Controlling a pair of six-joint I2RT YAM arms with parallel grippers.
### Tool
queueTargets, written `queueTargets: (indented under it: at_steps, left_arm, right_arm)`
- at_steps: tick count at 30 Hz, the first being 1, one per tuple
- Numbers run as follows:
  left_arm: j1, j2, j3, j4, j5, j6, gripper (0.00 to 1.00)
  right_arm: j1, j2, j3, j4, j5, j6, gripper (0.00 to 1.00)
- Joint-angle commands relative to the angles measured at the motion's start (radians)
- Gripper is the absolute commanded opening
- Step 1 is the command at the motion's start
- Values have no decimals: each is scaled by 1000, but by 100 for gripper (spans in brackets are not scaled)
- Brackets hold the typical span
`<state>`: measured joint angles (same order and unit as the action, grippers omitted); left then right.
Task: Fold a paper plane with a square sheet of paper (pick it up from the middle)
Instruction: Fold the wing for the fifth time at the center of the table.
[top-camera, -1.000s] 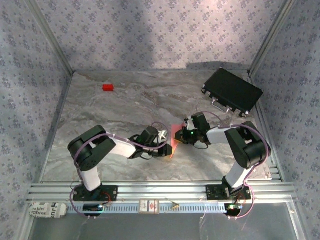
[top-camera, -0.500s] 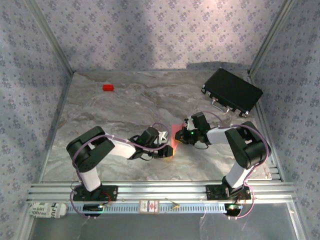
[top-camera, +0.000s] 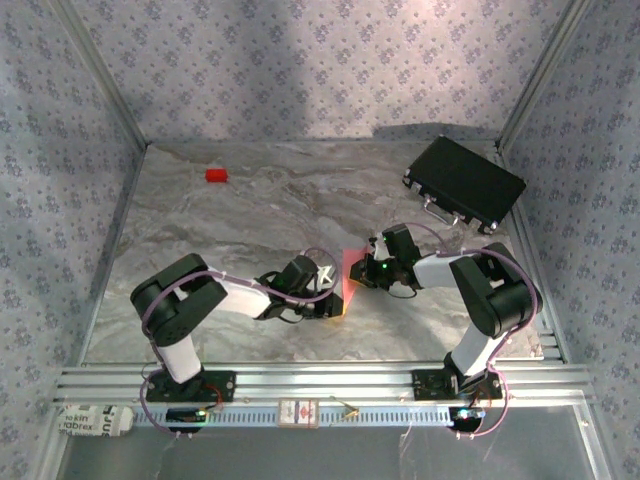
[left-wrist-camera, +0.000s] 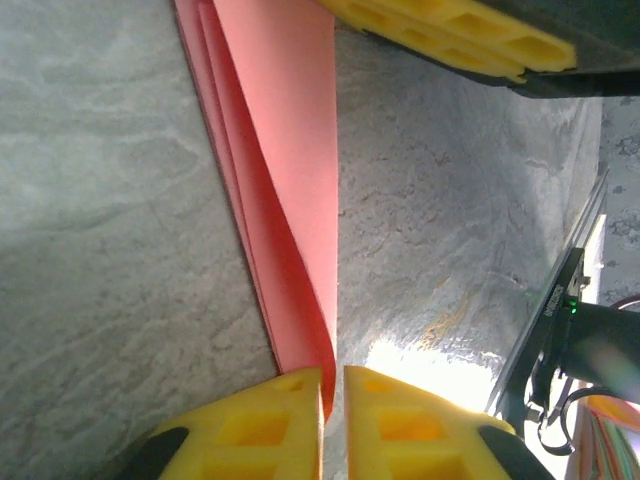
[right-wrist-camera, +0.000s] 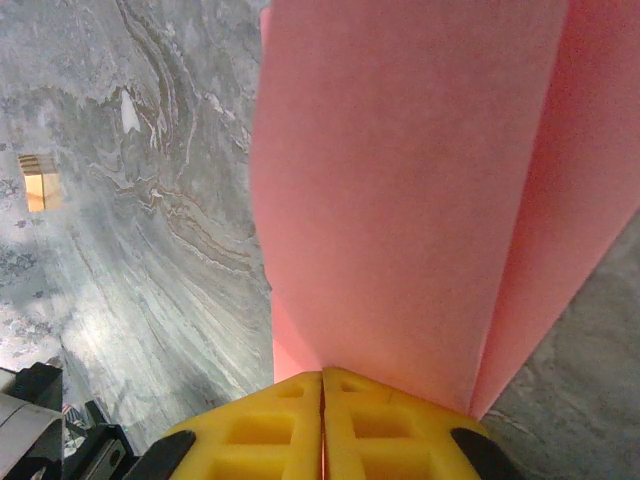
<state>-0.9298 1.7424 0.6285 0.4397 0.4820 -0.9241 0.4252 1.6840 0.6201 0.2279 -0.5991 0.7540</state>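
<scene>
The folded salmon-pink sheet of paper (top-camera: 350, 270) stands on edge at the table's middle, held between both grippers. My right gripper (top-camera: 364, 271) grips its right side; in the right wrist view its yellow fingers (right-wrist-camera: 322, 405) are pressed together on the paper (right-wrist-camera: 400, 180), whose flaps spread away from them. My left gripper (top-camera: 333, 300) is at the paper's near tip. In the left wrist view its fingers (left-wrist-camera: 333, 405) stand nearly together, a thin slit between them, with the pointed end of the layered paper (left-wrist-camera: 290, 150) caught in it. One right gripper finger (left-wrist-camera: 450, 35) shows at the top.
A small red block (top-camera: 216, 175) lies at the back left. A black rectangular case (top-camera: 465, 183) lies at the back right corner. Patterned walls enclose the grey marble table (top-camera: 230, 230) on three sides; an aluminium rail (top-camera: 320, 385) runs along the near edge.
The left arm has drawn back slightly to the left, its gripper sliding toward the paper's near tip. The right arm and the paper have stayed put.
</scene>
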Motion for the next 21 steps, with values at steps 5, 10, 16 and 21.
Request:
queueTargets:
  at_steps: [5,10,16,21]
  left_arm:
    - [-17,17,-31,-206,5,23,2]
    - [-18,6,-24,-240,-9,27,0]
    - [-20,-40,-30,-249,-5,31,7]
    - [-24,-96,-35,-258,-22,29,9]
  right_arm:
    - [-11,32,-20,-120,113,-12,10]
    - [-10,31,-20,-119,116,-7,10]
    - [-10,35,-20,-118,122,-5,10]
    - [-9,38,-14,-122,124,-5,10]
